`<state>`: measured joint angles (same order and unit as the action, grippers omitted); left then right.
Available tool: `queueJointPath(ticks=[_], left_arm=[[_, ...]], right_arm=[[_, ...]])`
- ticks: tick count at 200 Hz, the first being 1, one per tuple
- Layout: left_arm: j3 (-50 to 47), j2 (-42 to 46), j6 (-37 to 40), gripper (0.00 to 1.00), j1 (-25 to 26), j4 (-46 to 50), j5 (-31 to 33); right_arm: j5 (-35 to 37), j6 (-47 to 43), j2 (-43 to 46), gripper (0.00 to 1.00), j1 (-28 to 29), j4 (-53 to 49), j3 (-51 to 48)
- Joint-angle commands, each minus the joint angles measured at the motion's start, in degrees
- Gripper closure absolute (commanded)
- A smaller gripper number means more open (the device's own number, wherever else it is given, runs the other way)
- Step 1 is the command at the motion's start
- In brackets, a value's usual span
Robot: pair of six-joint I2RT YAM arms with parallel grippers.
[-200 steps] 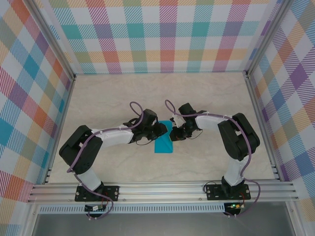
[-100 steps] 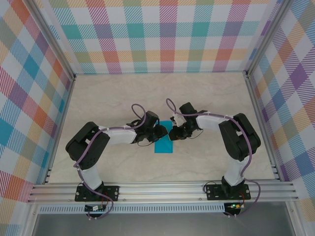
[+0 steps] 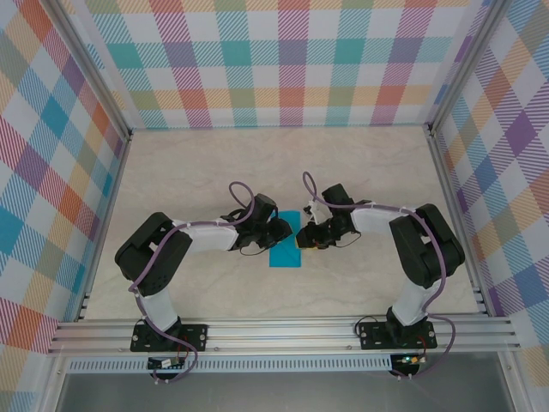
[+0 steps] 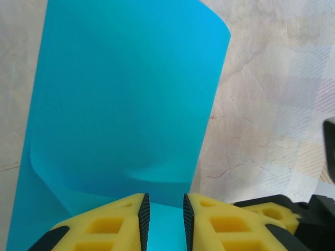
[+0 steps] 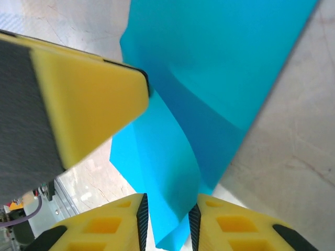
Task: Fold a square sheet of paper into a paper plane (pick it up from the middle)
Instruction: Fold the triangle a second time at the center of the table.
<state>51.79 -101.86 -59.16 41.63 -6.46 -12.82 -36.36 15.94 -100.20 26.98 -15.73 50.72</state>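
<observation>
Between plaid walls [image 3: 283, 60], the square sheet of paper [image 3: 284, 256] lies mid-table [image 3: 369, 172], its far end hidden under both wrists. We see the left gripper [image 4: 166, 219] and right gripper [image 5: 168, 222] narrowly parted around raised blue folds. We cannot tell whether either pinches.

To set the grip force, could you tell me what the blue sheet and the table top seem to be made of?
Sheet: thin paper by the look, matte and evenly coloured; it curls up softly off the table. Table: smooth beige surface with fine marble-like veins, probably laminate or a printed mat; I cannot tell which.
</observation>
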Motion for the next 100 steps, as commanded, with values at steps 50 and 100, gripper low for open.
queueJointPath(ticks=[50,100], left_arm=[[0.0,-0.6,-0.4,0.74,1.1,-1.7,-0.2],[-0.1,1.3,0.4,0.71,1.1,-1.4,-0.8]], right_arm=[[1.5,0.6,0.5,0.92,-0.4,2.3,-0.3],[-0.4,-3.7,-2.6,0.97,-0.6,-0.2,2.5]])
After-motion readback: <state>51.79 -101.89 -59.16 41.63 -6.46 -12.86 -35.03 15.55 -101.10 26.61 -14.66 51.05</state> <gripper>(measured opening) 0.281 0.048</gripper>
